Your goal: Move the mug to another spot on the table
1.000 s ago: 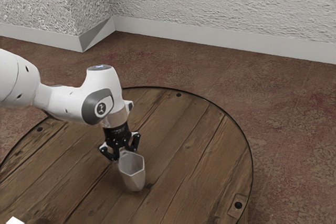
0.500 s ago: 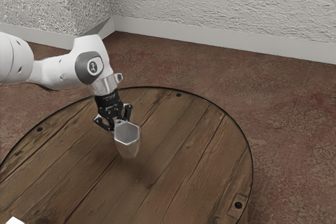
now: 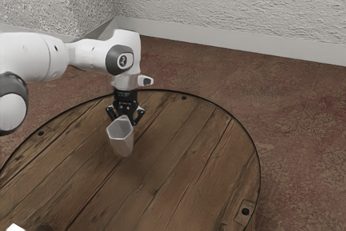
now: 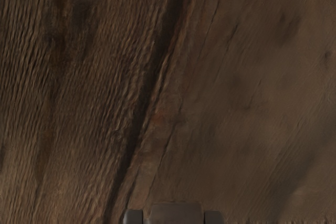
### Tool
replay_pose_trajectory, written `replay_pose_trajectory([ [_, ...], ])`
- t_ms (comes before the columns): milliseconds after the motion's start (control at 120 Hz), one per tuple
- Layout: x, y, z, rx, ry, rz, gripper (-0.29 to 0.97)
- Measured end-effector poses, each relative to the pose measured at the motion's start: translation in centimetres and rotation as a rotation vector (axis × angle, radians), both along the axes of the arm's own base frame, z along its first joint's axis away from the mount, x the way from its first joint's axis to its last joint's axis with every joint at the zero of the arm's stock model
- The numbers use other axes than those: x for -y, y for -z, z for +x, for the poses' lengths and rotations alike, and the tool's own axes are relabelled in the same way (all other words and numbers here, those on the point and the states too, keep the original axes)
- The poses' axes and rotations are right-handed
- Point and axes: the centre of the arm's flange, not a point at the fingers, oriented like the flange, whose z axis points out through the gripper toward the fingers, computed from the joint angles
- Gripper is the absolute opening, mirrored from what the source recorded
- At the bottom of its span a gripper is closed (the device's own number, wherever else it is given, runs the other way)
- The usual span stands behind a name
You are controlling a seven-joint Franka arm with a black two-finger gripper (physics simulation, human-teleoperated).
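The claw is clenched on the mug at its rim, holding it tilted above the tabletop, nearer the far edge than the near one. The pick-up is done. Setting the mug down at a new spot and letting go are left. The mug wall hides the fingertips. In the wrist view, the grey shape at the bottom is part of the claw.

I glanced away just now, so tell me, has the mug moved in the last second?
Yes. The mug, clamped in the gripper, has risen and gone toward the far rim of the table, slightly to the exterior view's left.
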Motion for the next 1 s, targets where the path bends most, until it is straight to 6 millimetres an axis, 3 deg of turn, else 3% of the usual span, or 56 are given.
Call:
replay_pose_trajectory([
  [325,0.8,2.7,0.5,-0.036,0.19,-0.082,-0.05],
  [517,1.0,4.0,1.0,-0.015,0.249,-0.127,0.02],
  [733,1.2,4.3,1.4,0.017,0.285,-0.178,0.33],
  [808,1.3,3.2,1.5,0.04,0.299,-0.188,0.42],
  [1000,3.6,-2.8,1.3,0.134,0.354,-0.209,0.56],
])
